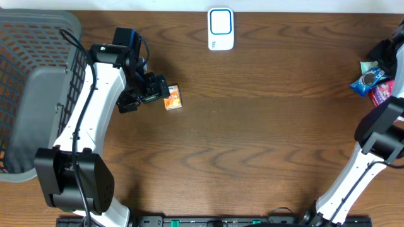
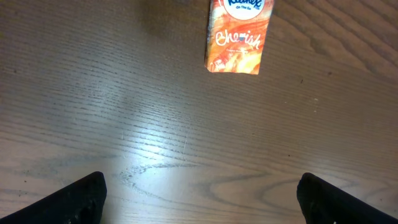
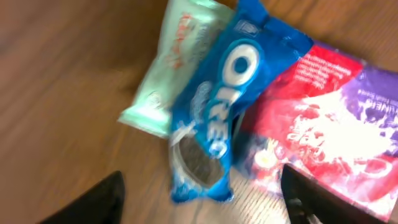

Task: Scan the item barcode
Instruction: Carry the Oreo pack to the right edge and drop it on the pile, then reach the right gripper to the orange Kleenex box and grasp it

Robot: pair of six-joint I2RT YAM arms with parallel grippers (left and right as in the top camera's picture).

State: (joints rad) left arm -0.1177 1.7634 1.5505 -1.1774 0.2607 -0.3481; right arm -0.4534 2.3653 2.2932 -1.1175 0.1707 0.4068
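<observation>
An orange tissue pack point(image 1: 173, 98) lies flat on the wooden table, left of centre. My left gripper point(image 1: 153, 90) hovers just to its left, open and empty. In the left wrist view the pack point(image 2: 239, 37) lies ahead of the wide-apart fingertips point(image 2: 78, 199), clear of them. The white scanner point(image 1: 221, 28) with a blue outline sits at the table's far edge. At the far right, my right gripper point(image 3: 202, 199) is open above a blue Oreo pack point(image 3: 217, 106). The pack's lower end lies between the fingers, untouched. The right wrist view is blurred.
A mint-green packet point(image 3: 174, 62) and a red-and-purple packet point(image 3: 329, 118) lie under and beside the Oreo pack, clustered at the right edge point(image 1: 372, 85). A grey mesh basket point(image 1: 31, 75) stands at the far left, beside the left arm.
</observation>
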